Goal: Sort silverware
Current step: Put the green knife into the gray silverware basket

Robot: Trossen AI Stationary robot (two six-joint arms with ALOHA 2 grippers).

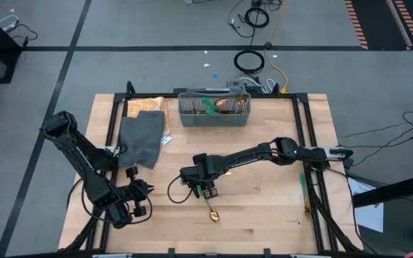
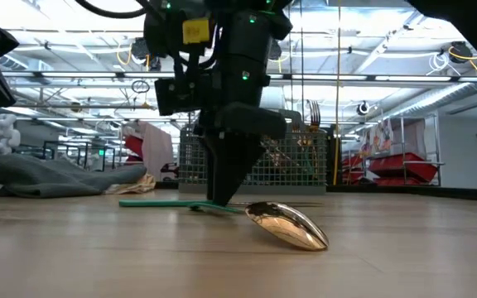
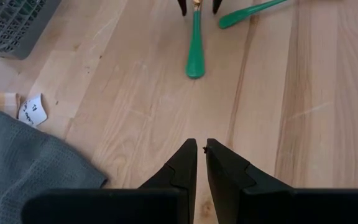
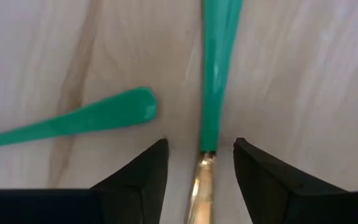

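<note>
Right gripper (image 1: pixel 208 192): lowered to the table's (image 1: pixel 264 215) middle front, fingers (image 4: pixel 143 168) spread, one on each side of a spoon (image 1: pixel 213 212) at the joint of its green handle and gold neck. No finger visibly touches the spoon in the right wrist view; nothing is lifted. The spoon lies flat on the wood, gold bowl toward the table's front edge, bowl resting on the surface in the low view (image 2: pixel 288 225).

Second green-handled utensil (image 4: pixel 73 121): flat on the table just beside the first, its handle end near the right gripper's finger, not touching it.

Left gripper (image 1: pixel 143 188): at the table's front left, fingers close together with only a thin gap, holding nothing, pointed toward the spoon.

Grey mesh basket (image 1: pixel 214 110): at the table's back centre, holding further green-and-gold silverware (image 1: pixel 210 105).

Grey cloth (image 1: pixel 140 137): folded, back left, beside the basket.
</note>
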